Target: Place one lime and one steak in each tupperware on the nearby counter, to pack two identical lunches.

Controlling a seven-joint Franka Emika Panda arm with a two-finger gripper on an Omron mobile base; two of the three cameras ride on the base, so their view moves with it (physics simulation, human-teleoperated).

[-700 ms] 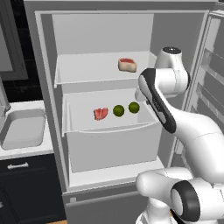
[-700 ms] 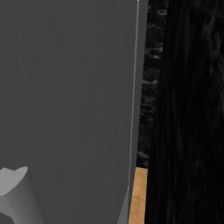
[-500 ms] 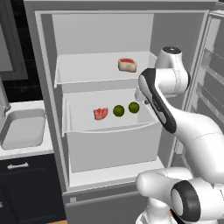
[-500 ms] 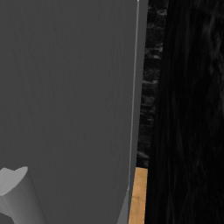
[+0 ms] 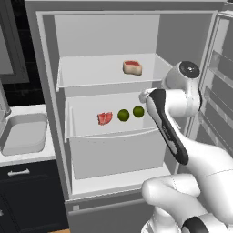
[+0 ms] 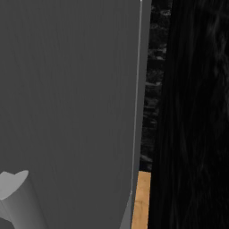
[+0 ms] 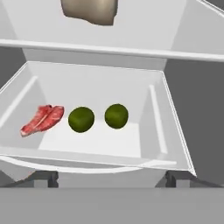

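Fridge (image 5: pixel 48 91) stands open. The middle drawer (image 7: pixel 162 127) holds a flat red steak (image 7: pixel 41 120) at its left and two limes, the left lime (image 7: pixel 81 119) just beside the steak and the right lime (image 7: pixel 116 116) near it, the two apart. A thicker steak block (image 5: pixel 132 67) lies on the upper shelf (image 5: pixel 91 75). The claw (image 7: pixel 111 178) hovers before the drawer's front edge, its tips spread wide, gripping nothing. One grey sink is set into the white tabletop (image 5: pixel 27 157) left of the fridge.
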